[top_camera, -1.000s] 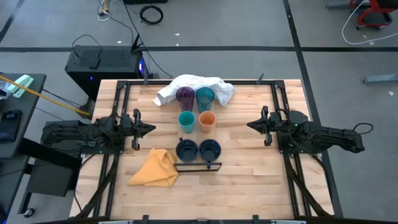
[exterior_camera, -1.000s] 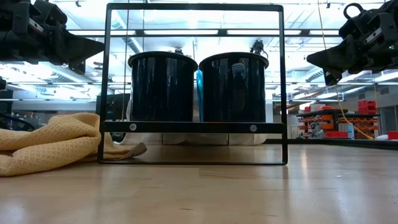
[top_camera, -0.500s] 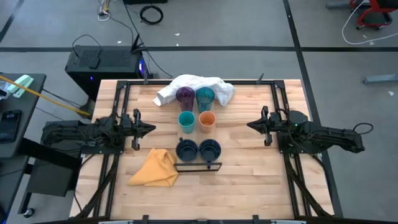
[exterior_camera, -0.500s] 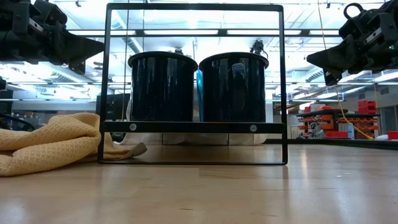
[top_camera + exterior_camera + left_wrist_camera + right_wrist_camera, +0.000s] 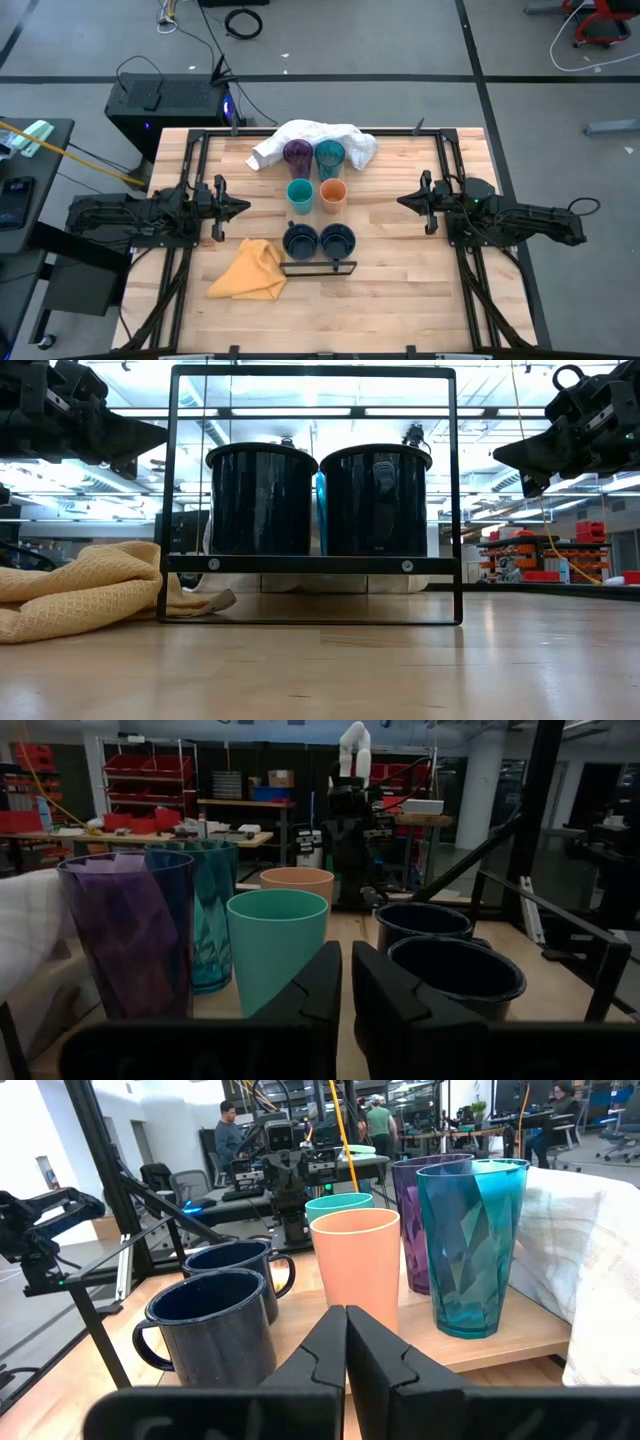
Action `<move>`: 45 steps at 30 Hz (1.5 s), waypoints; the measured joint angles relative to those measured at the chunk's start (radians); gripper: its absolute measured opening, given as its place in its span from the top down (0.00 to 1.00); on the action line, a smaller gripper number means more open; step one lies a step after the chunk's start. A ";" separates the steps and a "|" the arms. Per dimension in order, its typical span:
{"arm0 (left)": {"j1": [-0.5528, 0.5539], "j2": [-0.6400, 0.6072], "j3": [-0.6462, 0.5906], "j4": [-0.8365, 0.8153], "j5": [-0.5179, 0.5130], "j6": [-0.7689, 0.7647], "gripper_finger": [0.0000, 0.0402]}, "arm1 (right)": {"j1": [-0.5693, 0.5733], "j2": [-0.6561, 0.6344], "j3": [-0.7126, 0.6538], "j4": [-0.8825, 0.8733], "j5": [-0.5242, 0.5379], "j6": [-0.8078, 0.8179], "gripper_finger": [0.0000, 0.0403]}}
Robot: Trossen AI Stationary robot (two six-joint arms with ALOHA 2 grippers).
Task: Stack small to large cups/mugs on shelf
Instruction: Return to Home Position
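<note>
My left gripper (image 5: 240, 208) hovers above the table with its fingers pressed together on nothing. My right gripper (image 5: 402, 201) faces it from across the table, fingers likewise closed and empty. Between the two sets of tips lies the shelf (image 5: 415, 1325), a pale board carrying six vessels in three pairs. Straight between my fingertips stand the short teal cup (image 5: 299, 194), nearer my left fingers, and the orange cup (image 5: 333, 193), nearer my right. To one side of that pair sit a navy mug (image 5: 300, 240) and a second navy mug (image 5: 337, 239), by the board's dark metal rim (image 5: 318, 267). To the other side stand the purple tumbler (image 5: 297, 153) and the teal tumbler (image 5: 329, 154), backed by a white cloth (image 5: 350, 140). A yellow cloth (image 5: 252, 270) lies beside the mugs, closer to my left gripper.
</note>
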 joint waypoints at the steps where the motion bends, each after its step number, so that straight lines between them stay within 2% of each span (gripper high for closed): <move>1: -0.001 0.000 0.000 0.001 0.010 -0.007 0.90 | 0.000 0.000 0.000 0.000 0.000 0.000 0.96; 4: -0.002 0.000 0.000 0.001 0.172 -0.058 0.91 | 0.000 0.000 0.000 0.000 0.000 0.000 0.96; 7: -0.002 0.000 0.000 -0.002 0.223 -0.083 0.92 | 0.000 0.000 0.000 0.000 0.000 0.000 0.96; 16: -0.001 0.000 0.000 0.001 0.225 -0.079 0.94 | 0.000 0.000 0.000 0.000 0.000 0.000 0.96; 27: -0.001 0.000 0.000 0.000 0.226 -0.078 0.91 | 0.000 0.000 0.000 0.000 0.000 0.000 0.96; 39: -0.001 0.000 0.000 0.000 0.226 -0.078 0.95 | 0.000 0.000 0.000 0.000 0.000 0.000 0.96; 45: -0.001 0.000 0.000 0.000 0.226 -0.078 0.93 | 0.000 0.000 0.000 0.000 0.000 0.000 0.96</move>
